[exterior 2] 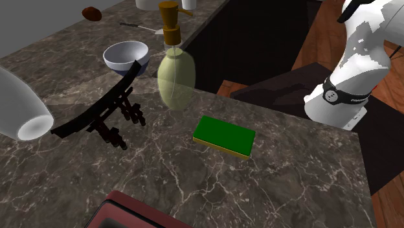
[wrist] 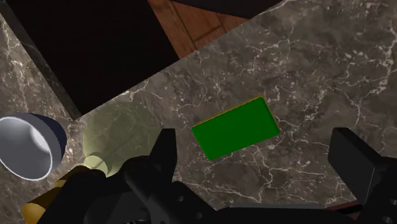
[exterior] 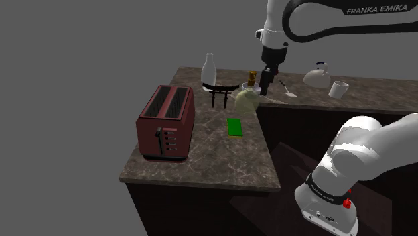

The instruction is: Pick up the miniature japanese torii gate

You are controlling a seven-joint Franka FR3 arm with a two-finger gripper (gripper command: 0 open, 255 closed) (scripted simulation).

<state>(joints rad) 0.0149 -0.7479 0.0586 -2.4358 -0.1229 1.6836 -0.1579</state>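
Your pincer [exterior: 267, 84] hangs released above the soap bottle [exterior: 246, 99], spread ready for the torii gate [exterior: 220, 94], which stands upright just beside that bottle on the tabletop [exterior: 201, 161], untouched.

The arm [exterior: 348, 144] is built of rounded, glossy white shells joined by dark joints. A dark stretch of the upper link carries white FRANKA EMIKA lettering [exterior: 376, 9]. Lower down, a black ring [exterior: 326, 190] bears small white print, with a small red dot [exterior: 346, 203] just beneath it. The hand [exterior: 266, 87] is all black, with two blocky, square-ended fingers [wrist: 164, 153].
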